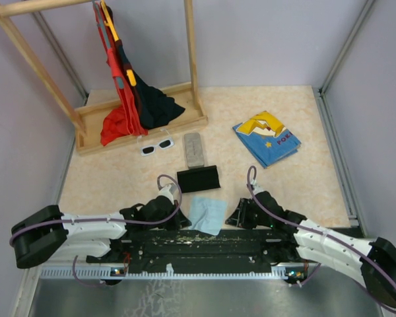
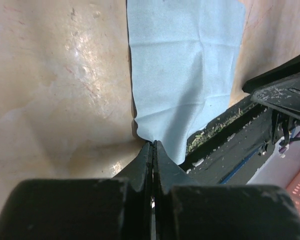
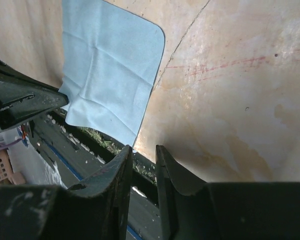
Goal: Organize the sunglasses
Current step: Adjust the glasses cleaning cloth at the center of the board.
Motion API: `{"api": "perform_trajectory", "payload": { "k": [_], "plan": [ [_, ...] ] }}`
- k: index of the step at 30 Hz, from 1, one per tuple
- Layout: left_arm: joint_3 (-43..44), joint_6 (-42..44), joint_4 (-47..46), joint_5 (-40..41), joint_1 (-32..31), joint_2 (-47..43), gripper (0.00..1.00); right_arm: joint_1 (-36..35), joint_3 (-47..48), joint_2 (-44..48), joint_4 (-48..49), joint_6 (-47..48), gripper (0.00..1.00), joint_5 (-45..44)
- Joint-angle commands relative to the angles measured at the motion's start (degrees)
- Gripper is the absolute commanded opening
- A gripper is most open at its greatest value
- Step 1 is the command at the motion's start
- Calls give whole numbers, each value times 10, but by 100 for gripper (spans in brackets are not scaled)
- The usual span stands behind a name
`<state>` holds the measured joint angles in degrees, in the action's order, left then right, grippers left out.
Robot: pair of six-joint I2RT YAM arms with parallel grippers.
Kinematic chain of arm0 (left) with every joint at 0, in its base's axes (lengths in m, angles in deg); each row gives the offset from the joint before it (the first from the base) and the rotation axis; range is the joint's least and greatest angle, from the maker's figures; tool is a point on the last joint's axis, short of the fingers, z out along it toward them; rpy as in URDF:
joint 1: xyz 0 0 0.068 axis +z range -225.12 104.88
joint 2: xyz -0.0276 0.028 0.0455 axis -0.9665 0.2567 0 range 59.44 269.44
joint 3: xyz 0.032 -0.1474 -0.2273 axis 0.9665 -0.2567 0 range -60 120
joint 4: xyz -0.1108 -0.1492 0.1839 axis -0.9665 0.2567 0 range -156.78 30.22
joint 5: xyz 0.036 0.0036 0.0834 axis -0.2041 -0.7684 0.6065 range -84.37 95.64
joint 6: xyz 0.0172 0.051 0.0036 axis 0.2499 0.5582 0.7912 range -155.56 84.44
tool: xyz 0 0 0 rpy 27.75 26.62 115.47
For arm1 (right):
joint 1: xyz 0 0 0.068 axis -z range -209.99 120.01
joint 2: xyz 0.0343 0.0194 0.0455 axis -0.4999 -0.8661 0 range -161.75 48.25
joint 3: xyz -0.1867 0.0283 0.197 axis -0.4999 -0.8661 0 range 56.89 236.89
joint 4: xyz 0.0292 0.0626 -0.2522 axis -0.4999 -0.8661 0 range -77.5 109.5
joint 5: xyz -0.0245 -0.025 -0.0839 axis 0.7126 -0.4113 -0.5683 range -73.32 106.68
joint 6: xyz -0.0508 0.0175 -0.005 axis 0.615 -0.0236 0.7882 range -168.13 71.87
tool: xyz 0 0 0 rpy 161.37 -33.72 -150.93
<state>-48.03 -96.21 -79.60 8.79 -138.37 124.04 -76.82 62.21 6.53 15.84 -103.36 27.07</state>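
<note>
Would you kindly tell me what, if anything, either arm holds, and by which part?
Right fingers: apart, nothing between them. Left fingers: shut at a corner of the flat light-blue cloth; whether they pinch it cannot be told.

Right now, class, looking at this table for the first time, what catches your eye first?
The wooden clothes rack at the far left, draped with red and black garments, stands out most. Next comes the folded blue and yellow printed fabric at the far right. The white plastic-framed sunglasses with dark lenses lie just in front of the rack's base, and a light-blue cloth lies mid-table at the near edge.
</note>
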Motion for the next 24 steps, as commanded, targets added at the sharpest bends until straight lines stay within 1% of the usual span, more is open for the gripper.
{"api": "perform_trajectory", "payload": {
  "k": [1, 2, 5, 7, 10, 14, 16, 19, 24],
  "plan": [
    [21, 6, 32, 39, -1, -8, 1, -23, 19, 16, -1, -2, 26, -75],
    [24, 7, 35, 43, -1, -7, 1, -26, 23, 16, 3, 1, 24, -88],
    [30, 15, 40, 47, -1, -4, 1, -27, 33, -2, 42, 20, 8, -98],
    [34, 20, 41, 43, -1, 0, 1, -27, 42, -23, 77, 38, 0, -92],
    [36, 26, 39, 37, -1, 7, 1, -27, 57, -64, 127, 57, 0, -84],
    [40, 29, 31, 35, -1, 16, 1, -27, 92, -125, 142, 77, 0, -93],
    [42, 30, 30, 34, -1, 19, 1, -27, 119, -156, 117, 89, 0, -105],
    [46, 31, 31, 34, -1, 21, 1, -28, 169, -202, 38, 110, 0, -128],
    [49, 34, 32, 35, -1, 23, 1, -45, 223, -253, -30, 134, 0, -142]
  ]
}}
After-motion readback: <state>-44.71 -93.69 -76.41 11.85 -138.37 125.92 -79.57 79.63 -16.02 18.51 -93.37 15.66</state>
